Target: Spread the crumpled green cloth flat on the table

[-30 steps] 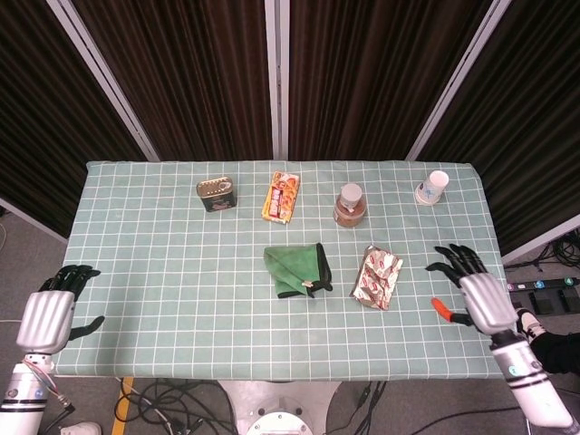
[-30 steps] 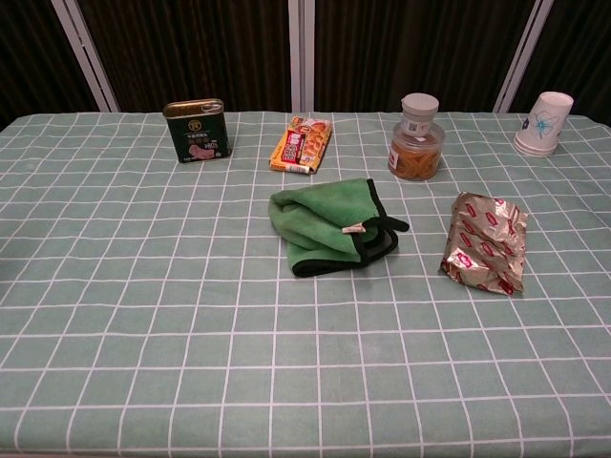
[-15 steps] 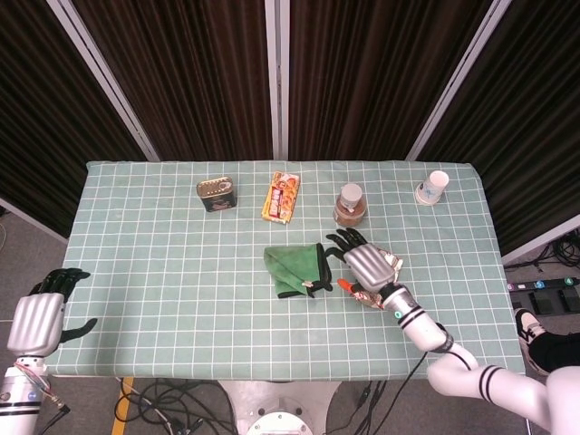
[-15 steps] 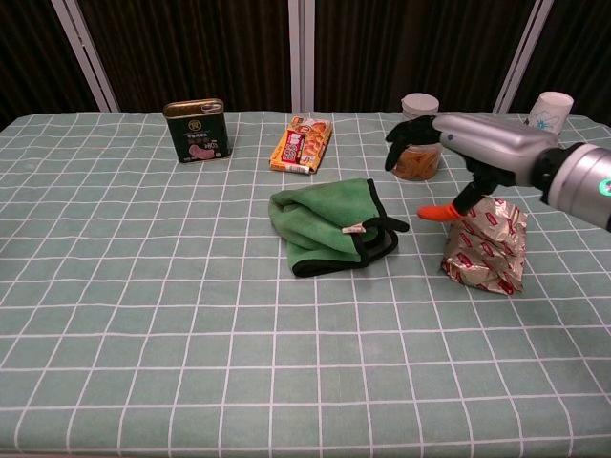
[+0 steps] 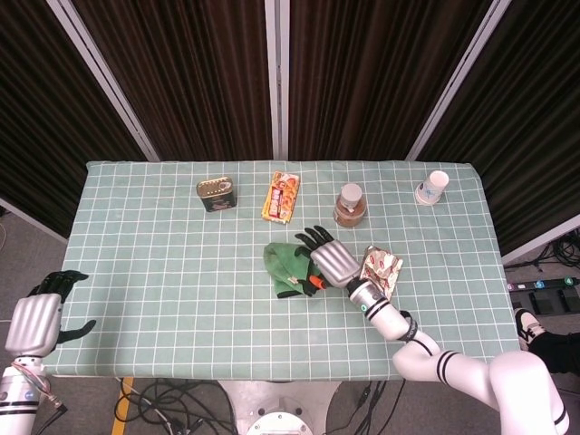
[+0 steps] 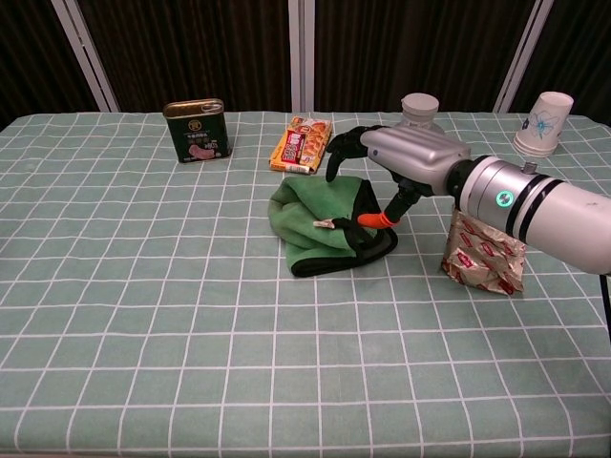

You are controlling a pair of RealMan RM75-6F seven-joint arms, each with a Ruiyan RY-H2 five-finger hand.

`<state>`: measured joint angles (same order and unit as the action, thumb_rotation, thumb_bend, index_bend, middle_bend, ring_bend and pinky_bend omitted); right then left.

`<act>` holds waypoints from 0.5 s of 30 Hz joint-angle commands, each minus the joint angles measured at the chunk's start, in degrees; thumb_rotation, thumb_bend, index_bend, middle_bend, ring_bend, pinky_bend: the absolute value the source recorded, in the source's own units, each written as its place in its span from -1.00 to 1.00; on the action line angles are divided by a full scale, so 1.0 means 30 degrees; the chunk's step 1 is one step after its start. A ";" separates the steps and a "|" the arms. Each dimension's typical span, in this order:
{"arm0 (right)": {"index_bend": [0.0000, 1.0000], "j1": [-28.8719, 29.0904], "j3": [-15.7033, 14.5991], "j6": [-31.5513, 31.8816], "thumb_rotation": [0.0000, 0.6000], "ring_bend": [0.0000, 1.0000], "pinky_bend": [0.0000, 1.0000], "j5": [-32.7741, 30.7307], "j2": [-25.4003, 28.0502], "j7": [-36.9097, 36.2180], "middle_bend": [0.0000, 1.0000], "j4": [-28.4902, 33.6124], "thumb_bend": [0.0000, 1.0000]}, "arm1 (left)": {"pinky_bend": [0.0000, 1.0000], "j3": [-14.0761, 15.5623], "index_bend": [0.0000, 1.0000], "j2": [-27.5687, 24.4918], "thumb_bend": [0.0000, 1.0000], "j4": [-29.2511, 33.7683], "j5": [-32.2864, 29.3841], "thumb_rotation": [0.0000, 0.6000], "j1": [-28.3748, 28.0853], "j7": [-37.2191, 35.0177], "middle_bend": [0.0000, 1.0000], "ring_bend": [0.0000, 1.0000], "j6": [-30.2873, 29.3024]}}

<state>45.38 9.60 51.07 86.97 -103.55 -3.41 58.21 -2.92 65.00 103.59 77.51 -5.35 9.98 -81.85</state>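
Note:
The crumpled green cloth [image 5: 285,263] [image 6: 316,221], edged in dark trim, lies bunched near the middle of the checked table [image 5: 163,272] [image 6: 143,324]. My right hand [image 5: 331,261] [image 6: 396,156] hovers over the cloth's right side with its fingers spread, holding nothing. Its orange-tipped thumb touches the cloth's right fold. The hand hides part of the cloth in the head view. My left hand [image 5: 34,322] hangs off the table's left edge, fingers apart and empty; the chest view does not show it.
A crinkled foil packet [image 5: 382,270] [image 6: 487,256] lies just right of the cloth. Along the far side stand a tin can [image 5: 216,193] [image 6: 197,131], a snack packet [image 5: 282,197] [image 6: 304,144], a jar [image 5: 349,205] [image 6: 418,105] and a paper cup [image 5: 433,188] [image 6: 545,123].
My right hand has swept left from the table's right edge, past the foil packet, onto the cloth. The cloth's right fold and its label have shifted slightly left. The left hand has barely moved.

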 commanded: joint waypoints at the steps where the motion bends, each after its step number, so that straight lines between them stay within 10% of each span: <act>1: -0.39 0.0134 -0.0232 -0.0039 1.00 -1.00 -1.00 0.0036 -0.0167 0.0090 -0.81 -0.0271 -0.65 | -0.41 0.0043 -0.51 -0.0050 -0.94 -0.0015 -0.0178 1.00 -0.0013 -0.0067 -0.53 -0.68 0.0208; 15: -0.41 0.0087 -0.1011 0.1094 1.00 -1.00 -1.00 0.0444 -0.0450 0.0275 -0.80 -0.0819 -0.65 | -0.41 0.0160 -0.51 -0.0286 -0.94 0.0122 -0.0482 1.00 -0.0185 -0.0283 -0.53 -0.68 0.0857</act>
<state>45.61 6.97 54.54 88.10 -104.84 -2.88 55.89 -2.46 64.16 103.94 76.08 -5.89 9.13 -79.31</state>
